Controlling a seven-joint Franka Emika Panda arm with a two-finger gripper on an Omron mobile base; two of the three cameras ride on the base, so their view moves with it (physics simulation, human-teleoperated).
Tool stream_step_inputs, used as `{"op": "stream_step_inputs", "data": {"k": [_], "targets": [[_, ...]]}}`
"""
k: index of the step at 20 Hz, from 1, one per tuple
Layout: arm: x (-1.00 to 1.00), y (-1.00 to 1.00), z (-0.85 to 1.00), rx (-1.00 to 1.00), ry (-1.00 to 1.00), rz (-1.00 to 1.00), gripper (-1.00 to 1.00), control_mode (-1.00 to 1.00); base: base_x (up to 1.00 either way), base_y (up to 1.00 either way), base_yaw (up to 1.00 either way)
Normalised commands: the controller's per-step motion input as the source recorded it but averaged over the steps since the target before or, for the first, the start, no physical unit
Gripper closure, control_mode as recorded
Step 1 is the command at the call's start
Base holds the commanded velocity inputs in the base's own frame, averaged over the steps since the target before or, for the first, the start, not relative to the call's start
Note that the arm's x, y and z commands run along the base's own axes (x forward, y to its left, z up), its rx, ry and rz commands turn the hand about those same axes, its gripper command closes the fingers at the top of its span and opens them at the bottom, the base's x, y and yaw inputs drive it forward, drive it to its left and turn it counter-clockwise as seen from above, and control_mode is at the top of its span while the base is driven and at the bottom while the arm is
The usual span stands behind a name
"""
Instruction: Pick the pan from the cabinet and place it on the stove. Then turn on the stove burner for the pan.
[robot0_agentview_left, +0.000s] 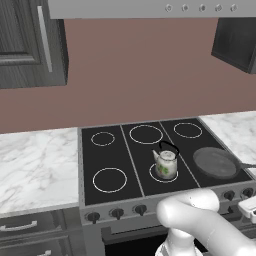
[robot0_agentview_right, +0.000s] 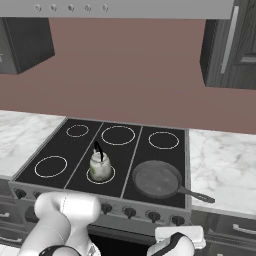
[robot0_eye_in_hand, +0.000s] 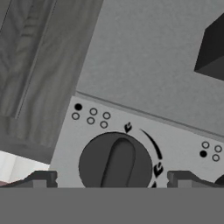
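1. Right base view: the pan (robot0_agentview_right: 156, 180) sits on the stove (robot0_agentview_right: 70, 142), over the front-right stove burner, handle pointing right; we count the placing done
2. Hand view: gripper (robot0_eye_in_hand: 113, 179) is wide open, holding nothing, fingertips either side of a knob (robot0_eye_in_hand: 115, 162)
3. Left to do, we judge: close on the knob and turn it; burner likely still off

The pan (robot0_agentview_left: 216, 163) handle runs off the left base view's right edge.
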Motion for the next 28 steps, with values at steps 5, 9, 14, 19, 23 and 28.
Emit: {"op": "stream_step_inputs", "data": {"k": [5,9,14,19,23,28], "targets": [[0.05,0.00,-0.05,0.00,0.00,0.00,1.00,-1.00,0.00,0.00,0.00],[0.11,0.05,-0.11,0.00,0.03,0.00,1.00,-1.00,0.00,0.00,0.00],[0.08,0.02,-0.09,0.00,0.01,0.00,1.00,-1.00,0.00,0.00,0.00],[0.09,0.00,-0.13,-0.02,0.02,0.00,1.00,-1.00,0.00,0.00,0.00],[0.02,0.00,-0.15,-0.21,-0.01,0.00,1.00,-1.00,0.00,0.00,0.00],[0.00,0.00,-0.01,-0.37,-0.02,0.01,1.00,-1.00,0.00,0.00,0.00]]}}
